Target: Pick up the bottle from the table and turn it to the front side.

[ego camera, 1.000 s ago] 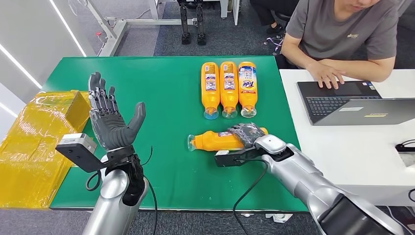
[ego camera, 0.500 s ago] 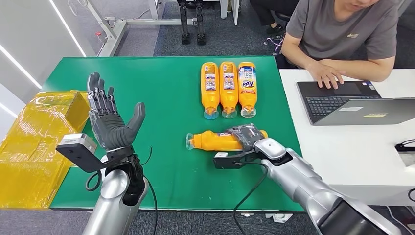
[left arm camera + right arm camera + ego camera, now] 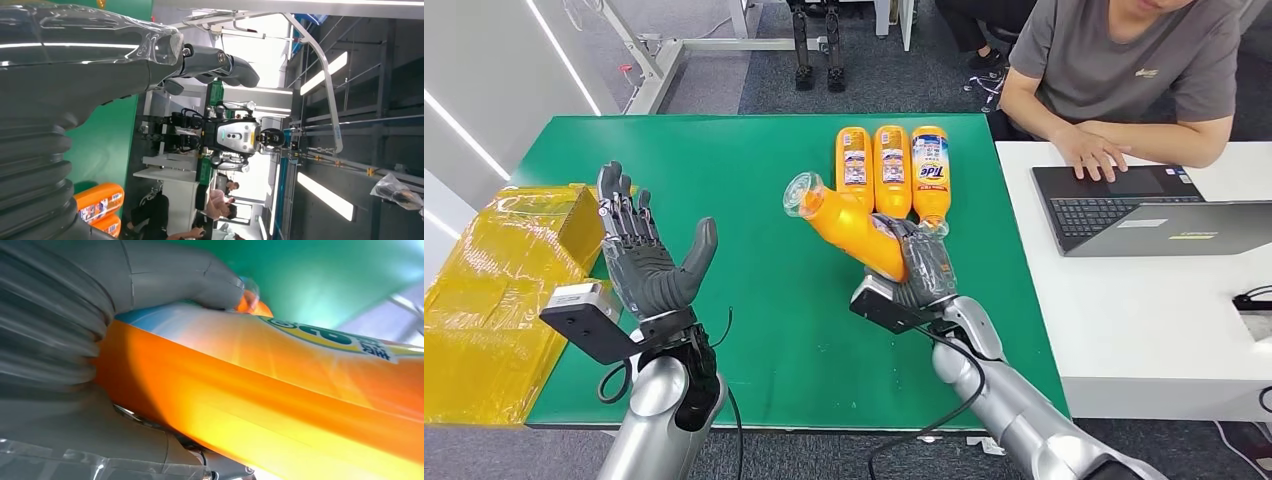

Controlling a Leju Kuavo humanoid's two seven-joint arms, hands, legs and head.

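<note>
Lifting done: green table [image 3: 754, 180] below, orange detergent bottle [image 3: 849, 225] airborne, tilted, clear cap end up-left, base wrapped in right hand [image 3: 921, 268]. Front label partly seen in right wrist view; turn to front looks unfinished. Three more bottles [image 3: 891, 170] flat, far centre. Yellow-wrapped box [image 3: 499, 290] left, contents unclear. Left hand [image 3: 644, 255] spread, empty, upright.

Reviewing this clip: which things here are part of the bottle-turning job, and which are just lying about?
Part of the job:
- lifted orange bottle
- right hand gripping it
- left hand, raised with fingers spread
- green table

Lying about:
- three bottles in a row
- yellow wrapped box
- laptop on the white table
- person
</note>
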